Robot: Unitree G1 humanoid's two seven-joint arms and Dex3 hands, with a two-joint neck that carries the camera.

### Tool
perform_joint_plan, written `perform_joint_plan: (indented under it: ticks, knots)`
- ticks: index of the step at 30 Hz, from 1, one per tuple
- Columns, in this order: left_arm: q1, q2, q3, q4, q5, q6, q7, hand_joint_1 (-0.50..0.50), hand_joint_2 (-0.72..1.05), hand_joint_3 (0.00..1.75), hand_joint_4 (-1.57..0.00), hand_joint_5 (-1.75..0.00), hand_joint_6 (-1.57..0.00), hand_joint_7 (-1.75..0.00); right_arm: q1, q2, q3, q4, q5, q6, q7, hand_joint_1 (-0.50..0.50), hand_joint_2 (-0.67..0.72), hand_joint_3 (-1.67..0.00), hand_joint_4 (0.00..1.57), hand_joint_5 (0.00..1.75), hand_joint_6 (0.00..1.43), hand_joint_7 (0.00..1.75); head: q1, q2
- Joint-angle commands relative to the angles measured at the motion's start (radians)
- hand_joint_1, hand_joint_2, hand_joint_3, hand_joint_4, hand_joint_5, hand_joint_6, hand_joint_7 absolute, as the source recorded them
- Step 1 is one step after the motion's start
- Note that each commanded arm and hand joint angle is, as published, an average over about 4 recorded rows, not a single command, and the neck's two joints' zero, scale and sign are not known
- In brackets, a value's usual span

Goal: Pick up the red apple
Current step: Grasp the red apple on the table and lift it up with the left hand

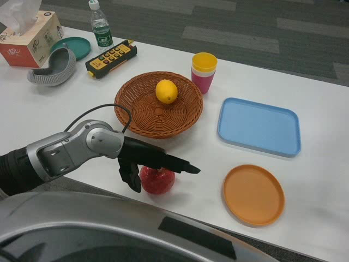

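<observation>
The left hand (143,161) covers the red apple (158,180), fingers (182,165) spread, not clamped.

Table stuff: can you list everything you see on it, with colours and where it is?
apple: one, red, near edge, under the left hand
lemon: one, yellow, in the basket
basket: one, brown wicker, middle
cups: a stack, yellow on pink, behind the basket
tray: one, blue, right
plate: one, orange, front right
remote: one, yellow and black, far left
bottle: one, clear, green label, far left
tissue box: one, far left corner
left hand: one, black, fingers over the apple
</observation>
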Motion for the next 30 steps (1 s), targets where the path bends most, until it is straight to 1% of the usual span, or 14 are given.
perform_joint_plan:
  ticks: [1, 4, 7, 11, 12, 16, 19, 21, 23, 26, 30]
  knots:
    - [0.012, -0.009, -0.005, 0.008, 0.005, -0.007, -0.001, 0.50, 1.05, 0.00, 0.00, 0.00, 0.00, 0.00, 0.006, -0.018, -0.012, -0.002, 0.010, 0.001, -0.006, -0.42, 0.72, 0.00, 0.00, 0.00, 0.00, 0.00, -0.001, 0.001]
    - [0.014, -0.013, -0.007, 0.009, 0.010, -0.007, -0.001, 0.50, 1.05, 0.00, 0.00, 0.00, 0.00, 0.00, 0.006, -0.018, -0.014, -0.005, 0.010, 0.001, -0.006, -0.42, 0.72, 0.00, 0.00, 0.00, 0.00, 0.00, -0.001, 0.000]
    - [0.018, -0.020, -0.008, 0.013, 0.021, -0.007, -0.001, 0.50, 0.96, 0.00, 0.00, 0.00, 0.00, 0.00, 0.007, -0.018, -0.015, -0.007, 0.010, 0.001, -0.005, -0.42, 0.72, 0.00, 0.00, 0.00, 0.00, 0.00, -0.003, 0.000]
    - [0.030, -0.040, -0.007, 0.019, 0.041, -0.007, -0.001, 0.50, 0.63, 0.00, 0.00, 0.00, 0.00, 0.00, 0.010, -0.018, -0.019, -0.007, 0.010, -0.001, -0.006, -0.42, 0.72, 0.00, 0.00, 0.00, 0.00, 0.00, 0.000, -0.004]
    - [0.032, -0.043, -0.007, 0.020, 0.045, -0.007, -0.001, 0.50, 0.58, 0.00, 0.00, 0.00, 0.00, 0.00, 0.010, -0.018, -0.019, -0.007, 0.010, -0.001, -0.006, -0.42, 0.72, 0.00, 0.00, 0.00, 0.00, 0.00, 0.001, -0.004]
    - [0.039, -0.063, -0.007, 0.032, 0.067, -0.009, -0.001, 0.50, 0.18, 0.00, 0.00, 0.00, 0.00, 0.00, 0.011, -0.018, -0.019, -0.006, 0.010, -0.001, -0.005, -0.42, 0.72, 0.00, 0.00, 0.00, 0.00, 0.00, 0.002, -0.007]
    - [0.041, -0.076, -0.008, 0.042, 0.078, -0.013, -0.001, 0.50, 0.03, 0.00, 0.00, 0.00, 0.00, 0.00, 0.011, -0.018, -0.019, -0.004, 0.010, -0.001, -0.005, -0.42, 0.72, 0.00, 0.00, 0.00, 0.00, 0.00, 0.004, -0.011]
    - [0.041, -0.085, -0.007, 0.050, 0.089, -0.019, -0.001, 0.50, 0.03, 0.00, 0.00, 0.00, 0.00, 0.00, 0.011, -0.018, -0.019, -0.002, 0.010, 0.000, -0.005, -0.42, 0.72, 0.00, 0.00, 0.00, 0.00, 0.00, 0.004, -0.013]
    - [0.041, -0.092, -0.007, 0.057, 0.099, -0.024, -0.001, 0.50, 0.12, 0.00, 0.00, 0.00, 0.00, 0.00, 0.011, -0.018, -0.019, -0.002, 0.010, 0.000, -0.005, -0.42, 0.72, 0.00, 0.00, 0.00, 0.00, 0.00, 0.004, -0.013]
    - [0.041, -0.105, -0.006, 0.067, 0.119, -0.030, -0.001, 0.50, 0.18, 0.00, 0.00, 0.00, 0.00, 0.00, 0.011, -0.018, -0.019, -0.001, 0.010, -0.001, -0.005, -0.42, 0.72, 0.00, 0.00, 0.00, 0.00, 0.00, 0.004, -0.015]
    - [0.041, -0.132, -0.008, 0.081, 0.176, -0.047, -0.001, 0.50, 0.34, 0.00, 0.00, 0.00, 0.00, 0.00, 0.011, -0.016, -0.022, 0.000, 0.010, -0.001, -0.005, -0.42, 0.72, 0.00, 0.00, 0.00, 0.00, 0.00, 0.004, -0.016]
